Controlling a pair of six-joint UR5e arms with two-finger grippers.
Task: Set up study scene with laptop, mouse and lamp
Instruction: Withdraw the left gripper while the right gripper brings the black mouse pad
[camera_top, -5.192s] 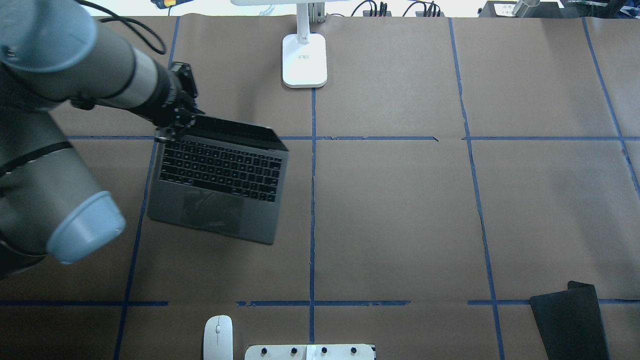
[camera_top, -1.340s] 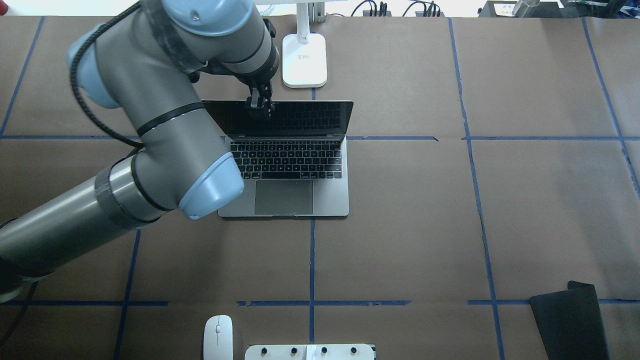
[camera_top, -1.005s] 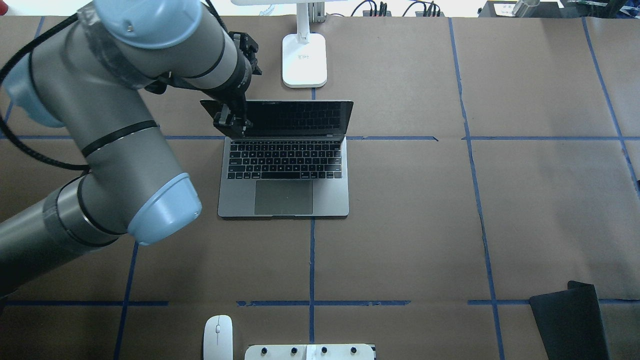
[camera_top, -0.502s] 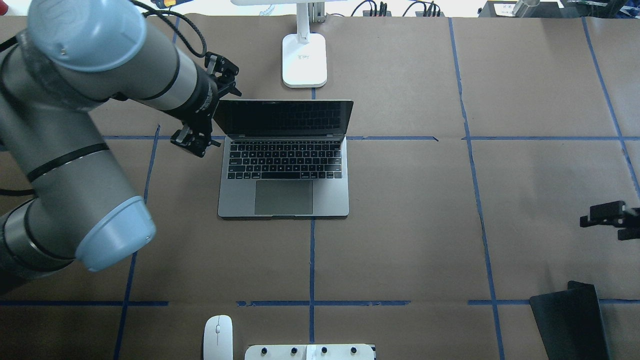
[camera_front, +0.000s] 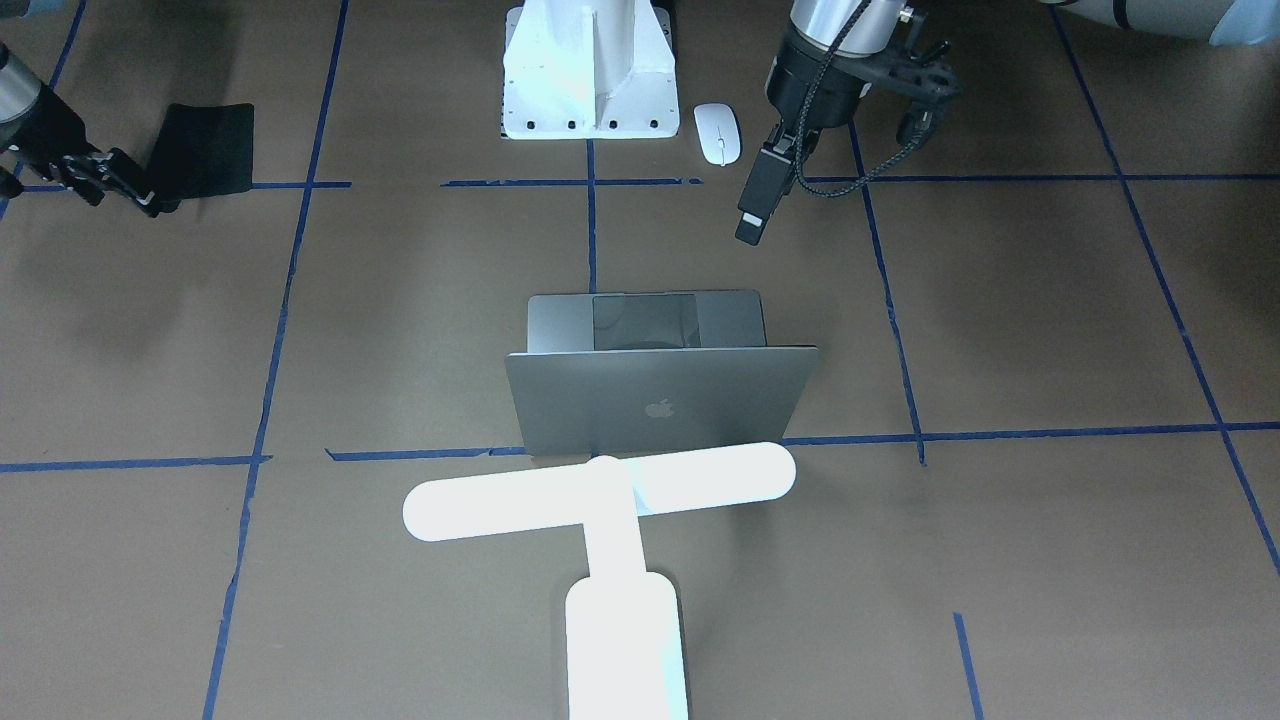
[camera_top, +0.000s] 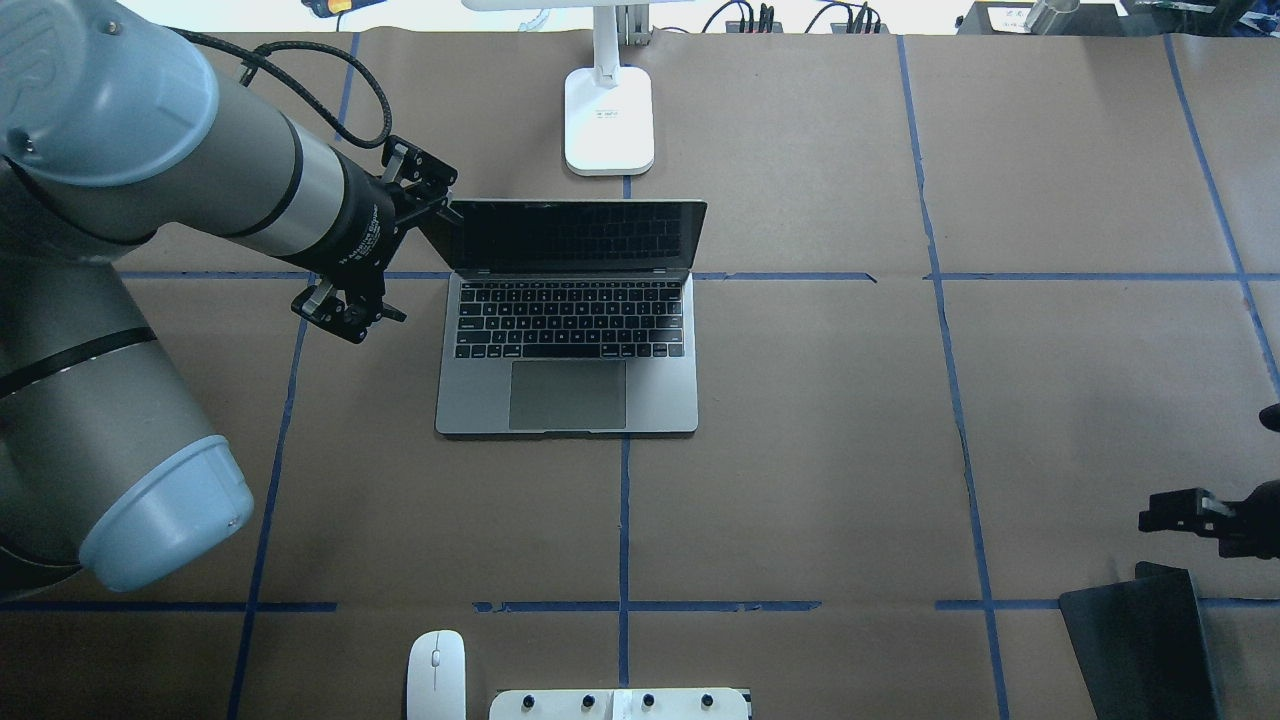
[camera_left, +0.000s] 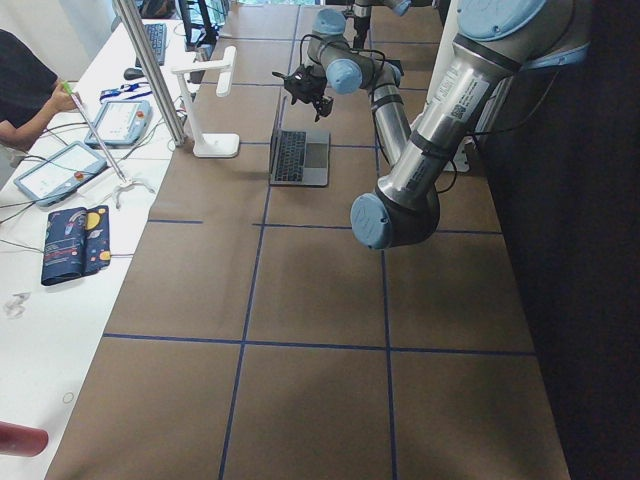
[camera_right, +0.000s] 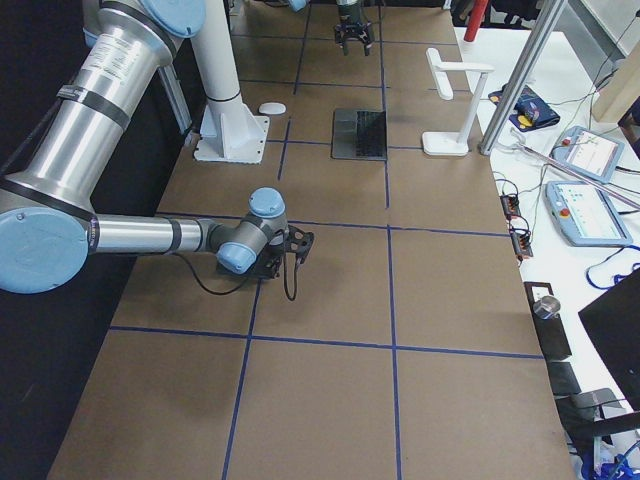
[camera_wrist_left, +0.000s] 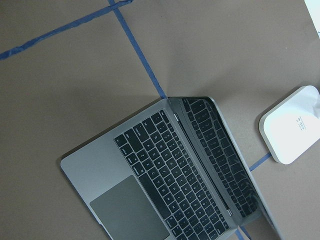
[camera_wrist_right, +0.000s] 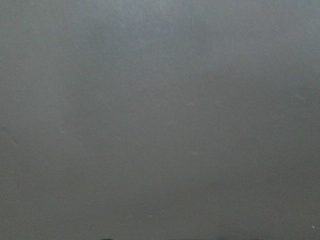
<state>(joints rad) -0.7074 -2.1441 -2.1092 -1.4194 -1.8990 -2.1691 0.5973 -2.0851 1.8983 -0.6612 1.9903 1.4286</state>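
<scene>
The laptop (camera_top: 567, 350) sits open at the middle of the table (camera_top: 820, 420), square to the blue tape lines, with its keyboard toward the robot and its lid toward the lamp (camera_front: 600, 490). The overhead view shows the dark keys, trackpad and black screen. Only the front-facing view shows the back of the lid with its apple logo, and there the lamp's glowing bar crosses the picture just below the lid's lower edge. From overhead, only the lamp's base, stem and a sliver of the bar at the top edge show, just beyond the laptop. The left gripper (camera_top: 345, 313) hangs just off the laptop's left side near the hinge, its fingers spread and holding nothing. Its wrist camera looks down on the keyboard, the trackpad and a corner of the lamp's base. The mouse (camera_top: 436, 672) lies at the robot's edge of the table, just beside the white pedestal (camera_front: 587, 75) on the robot's left of it, well apart from the laptop. The right gripper (camera_front: 118, 188) is low over the table's right end, near the black mat (camera_top: 1135, 645). Its two fingers appear parted and empty in the overhead and front-facing views. Its wrist camera gives only a plain grey blur, so nothing can be told from that view.
</scene>
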